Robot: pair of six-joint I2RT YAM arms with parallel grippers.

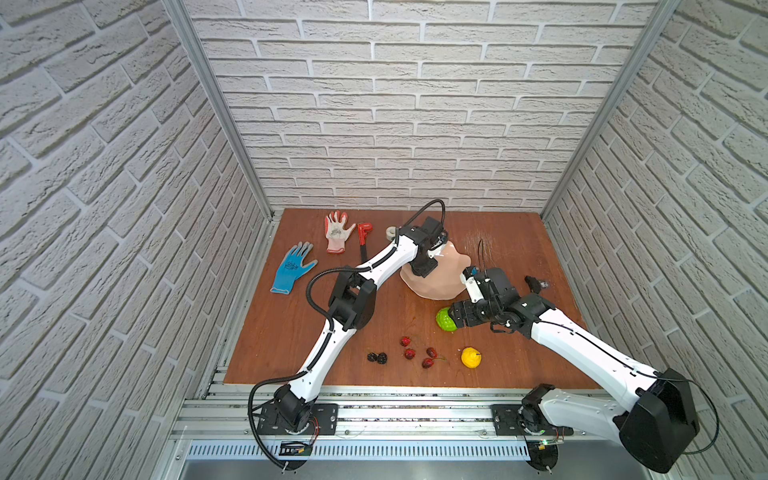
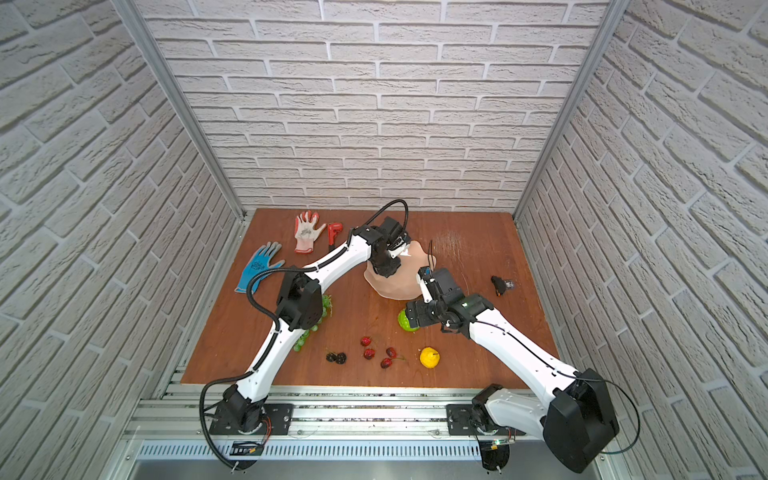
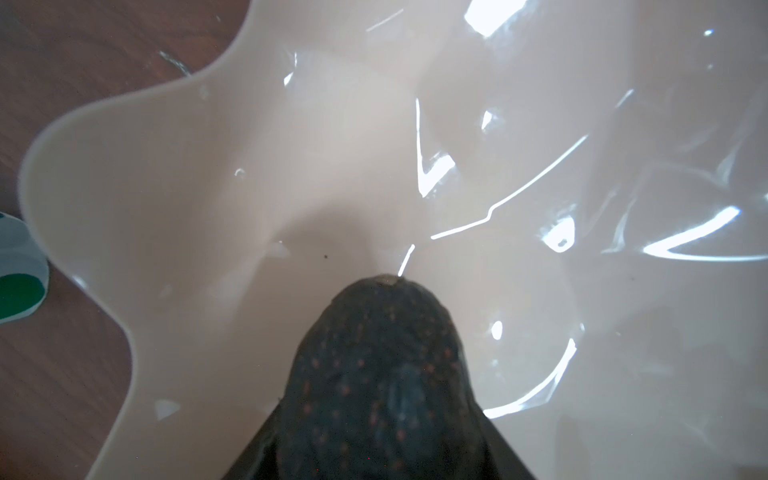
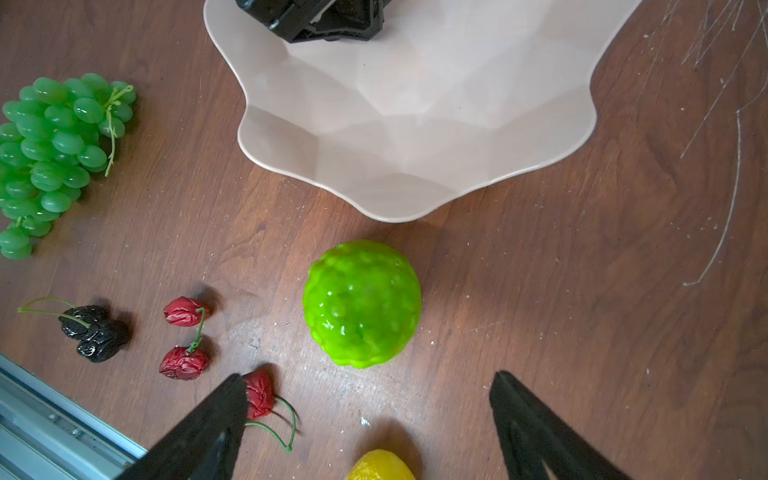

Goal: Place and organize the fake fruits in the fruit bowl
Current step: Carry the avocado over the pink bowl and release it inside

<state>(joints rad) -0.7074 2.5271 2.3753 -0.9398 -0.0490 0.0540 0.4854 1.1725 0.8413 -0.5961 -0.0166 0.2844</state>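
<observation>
Left tool (image 1: 424, 266) clamped on the blackish avocado (image 3: 378, 374), hanging over the inside of the fruit bowl (image 4: 415, 124). Left arm (image 1: 374, 266) stretched far across, wrist pitched down. Right tool (image 4: 369, 378) jaws wide, nothing in them. Bumpy green ball (image 4: 361, 303) sits on the worktop (image 4: 561, 291) just ahead of the fingertips, just beside the bowl rim. Right arm (image 1: 582, 345) low, wrist angled down.
</observation>
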